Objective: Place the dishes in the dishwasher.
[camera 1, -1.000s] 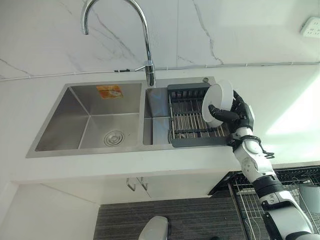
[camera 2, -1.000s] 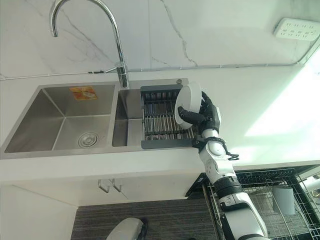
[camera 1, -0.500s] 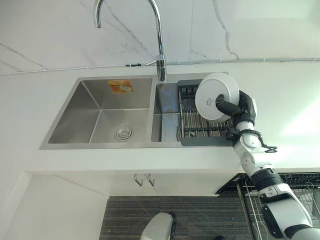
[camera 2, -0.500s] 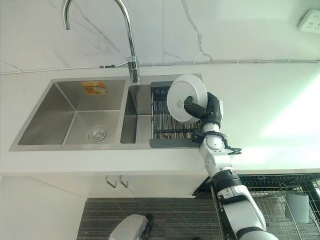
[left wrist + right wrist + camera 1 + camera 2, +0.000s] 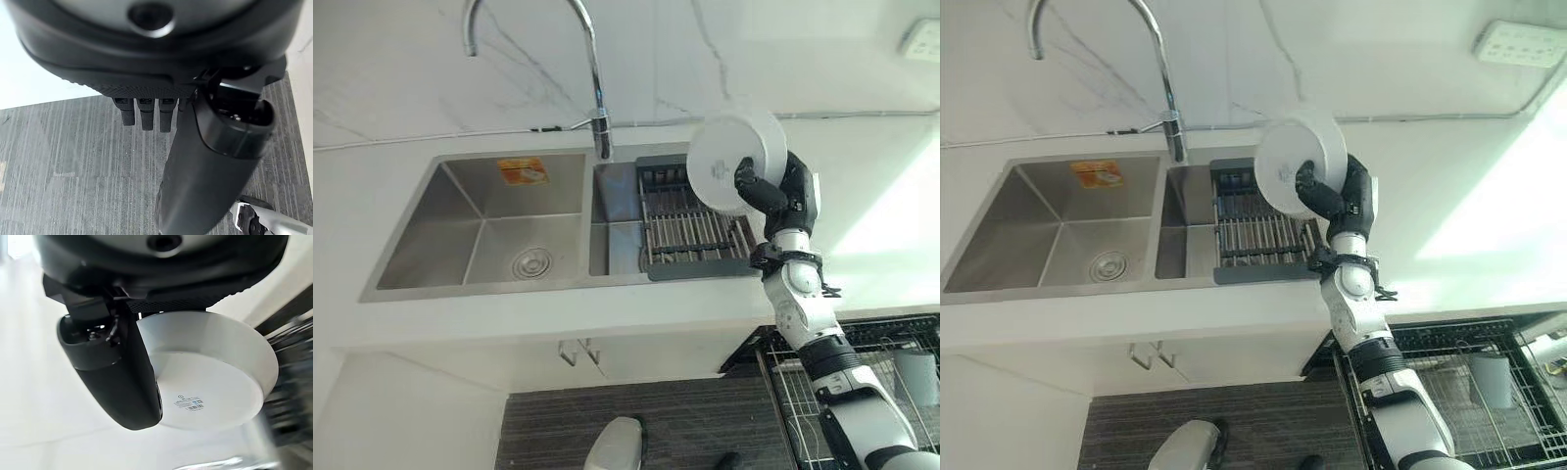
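The white dish (image 5: 736, 160) is a round, shallow bowl with a plain flat underside, and a small printed label sits on that underside. It is held up in the air, tilted so the underside faces the camera, above the far right corner of the dark drying rack (image 5: 690, 227). The right hand (image 5: 781, 196) holds it: the thumb lies across the underside and the fingers (image 5: 800, 194) go behind the rim, so the hand is clasped around the dish. In the right wrist view the thumb presses on the bottom of the dish (image 5: 210, 377).

The rack sits in the right basin of the steel sink (image 5: 489, 225), and the dish does not touch it. To the left of the rack is the big basin with a round drain (image 5: 531, 262) and an orange sticker (image 5: 523, 170). The curved tap (image 5: 590, 78) stands behind the rack, to its left. The white desk (image 5: 862, 225) surrounds the sink. Below the desk, on the right of the rack, the wire basket of the dishwasher (image 5: 1469, 382) is pulled out.

The left hand (image 5: 195, 147) hangs over the grey floor (image 5: 73, 161), and its fingers (image 5: 146, 113) are loose and hold nothing.
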`<state>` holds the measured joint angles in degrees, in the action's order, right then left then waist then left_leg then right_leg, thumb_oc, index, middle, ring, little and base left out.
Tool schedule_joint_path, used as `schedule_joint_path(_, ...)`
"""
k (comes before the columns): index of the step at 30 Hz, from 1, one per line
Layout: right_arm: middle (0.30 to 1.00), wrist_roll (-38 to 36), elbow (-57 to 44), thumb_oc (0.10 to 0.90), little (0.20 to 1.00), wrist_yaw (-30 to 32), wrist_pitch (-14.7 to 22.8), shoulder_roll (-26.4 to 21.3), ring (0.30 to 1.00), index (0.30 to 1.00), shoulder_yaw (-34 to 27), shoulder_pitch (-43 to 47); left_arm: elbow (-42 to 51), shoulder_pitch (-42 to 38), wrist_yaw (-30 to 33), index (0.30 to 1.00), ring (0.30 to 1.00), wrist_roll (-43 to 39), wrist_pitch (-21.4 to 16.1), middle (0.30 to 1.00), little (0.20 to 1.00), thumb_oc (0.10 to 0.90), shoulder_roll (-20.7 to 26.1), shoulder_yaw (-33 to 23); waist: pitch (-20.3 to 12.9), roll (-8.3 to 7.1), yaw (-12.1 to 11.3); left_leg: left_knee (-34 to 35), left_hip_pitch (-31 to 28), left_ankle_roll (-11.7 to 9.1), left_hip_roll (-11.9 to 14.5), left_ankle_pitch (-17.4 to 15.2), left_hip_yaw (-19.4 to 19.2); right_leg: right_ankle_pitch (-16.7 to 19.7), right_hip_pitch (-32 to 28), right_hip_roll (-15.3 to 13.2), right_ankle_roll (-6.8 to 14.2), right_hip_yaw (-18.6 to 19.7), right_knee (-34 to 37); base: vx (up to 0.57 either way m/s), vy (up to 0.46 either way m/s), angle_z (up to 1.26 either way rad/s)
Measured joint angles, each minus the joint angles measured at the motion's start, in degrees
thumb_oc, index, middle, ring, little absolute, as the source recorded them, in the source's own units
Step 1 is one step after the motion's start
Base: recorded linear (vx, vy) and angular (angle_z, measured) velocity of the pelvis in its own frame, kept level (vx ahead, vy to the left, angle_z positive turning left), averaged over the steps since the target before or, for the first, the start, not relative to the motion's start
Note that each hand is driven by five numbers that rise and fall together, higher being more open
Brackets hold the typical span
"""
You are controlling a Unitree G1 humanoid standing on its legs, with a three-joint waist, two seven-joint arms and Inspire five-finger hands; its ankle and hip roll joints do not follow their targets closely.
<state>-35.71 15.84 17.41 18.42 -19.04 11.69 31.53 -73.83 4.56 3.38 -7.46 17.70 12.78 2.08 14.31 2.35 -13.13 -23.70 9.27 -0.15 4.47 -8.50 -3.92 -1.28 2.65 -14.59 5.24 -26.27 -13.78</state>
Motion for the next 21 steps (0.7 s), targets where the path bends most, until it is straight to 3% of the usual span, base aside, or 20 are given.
schedule_joint_path(5,0.300,-5.4,-13.3,0.400,0.300,-1.6,1.7,-0.2,0.300,0.300,0.7,-5.2,0.0,-1.3,1.4,0.900,0.900,1.1,-0.8,0.900,0.900,0.800,0.0,-0.1,-1.1,-2.20,4.9,0.4,-0.5,-0.4,2.0,-0.1,-3.2,1.0,1.3,1.9,-0.4,2.7,1.9,-0.09,-0.075,-0.42)
schedule_joint_path(7,0.300,-5.7,-20.2,0.400,0.300,-2.4,3.3,-1.4,0.300,0.300,0.5,-9.3,0.1,-1.3,3.3,0.900,0.900,1.1,-1.8,0.900,0.900,0.800,-0.1,0.0,-2.0,-3.36,8.4,0.8,-2.4,-0.9,3.5,-0.5,-7.2,1.1,3.0,2.0,-0.6,5.6,-0.2,-0.05,-0.067,-0.89)
schedule_joint_path(13,0.300,-6.1,-21.6,0.400,0.300,-0.2,4.9,-3.4,0.300,0.300,-4.2,-13.6,0.0,-1.5,4.4,0.900,0.900,1.1,-2.7,0.900,0.900,0.800,-0.2,0.1,-5.6,-2.38,11.6,1.1,-2.5,-2.2,4.5,-1.2,-8.2,2.8,4.0,4.4,-1.4,7.7,2.7,-0.02,-0.022,-0.31)
schedule_joint_path(21,0.300,-4.8,-27.2,0.400,0.300,0.8,5.3,-4.7,0.300,0.300,-8.3,-24.9,0.0,-0.2,5.3,0.900,0.900,1.8,-4.1,0.900,0.900,0.800,-0.5,3.4,-6.5,-2.53,15.5,2.6,-4.3,-1.1,4.3,-1.0,-13.1,3.8,4.5,4.6,-0.5,11.9,5.7,-0.01,-0.003,-0.29)
